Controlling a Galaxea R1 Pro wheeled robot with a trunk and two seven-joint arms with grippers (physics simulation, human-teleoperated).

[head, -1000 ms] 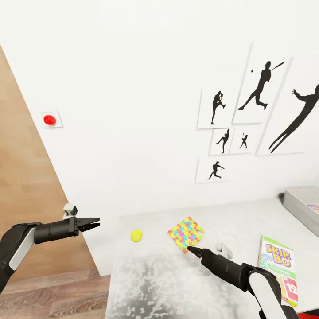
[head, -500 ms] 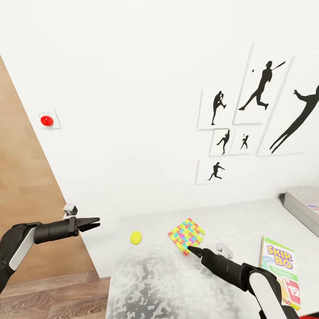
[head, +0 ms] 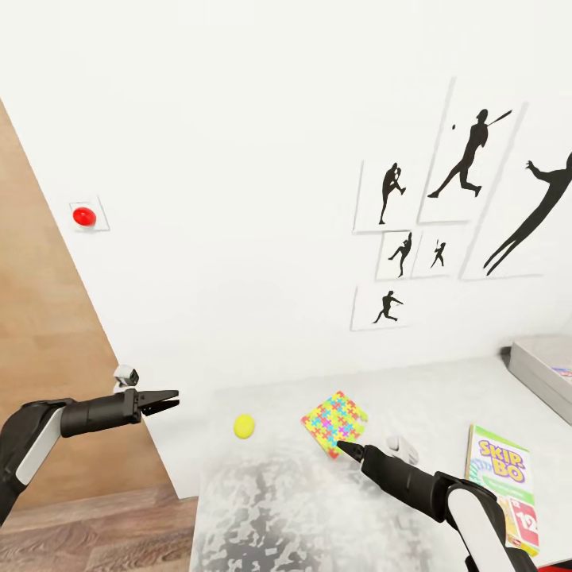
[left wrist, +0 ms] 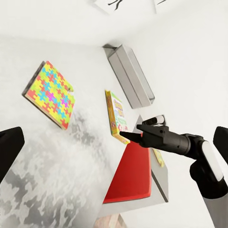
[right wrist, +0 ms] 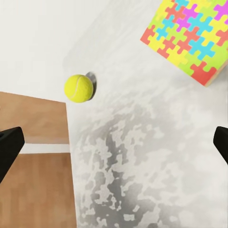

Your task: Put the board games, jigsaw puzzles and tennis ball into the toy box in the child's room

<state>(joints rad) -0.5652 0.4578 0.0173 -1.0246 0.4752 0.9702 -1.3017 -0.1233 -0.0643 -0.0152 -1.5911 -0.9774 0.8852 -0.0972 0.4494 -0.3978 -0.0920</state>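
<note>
A yellow-green tennis ball rests near the table's far left corner. One jigsaw puzzle lies flat to its right. The SKIP-BO board game lies further right, and the grey toy box stands at the far right. My right gripper hovers just before the puzzle, open and empty. Off the table's left end, my left gripper hangs open, its fingers spread wide.
A white wall with black sports silhouettes runs behind the table. A red dome button sits on the wall at left, beside a wood panel. A red bed lies by the table's near edge.
The camera has shifted slightly, so the table's things sit a touch lower in the picture. Both arms and the toys have stayed where they were.
</note>
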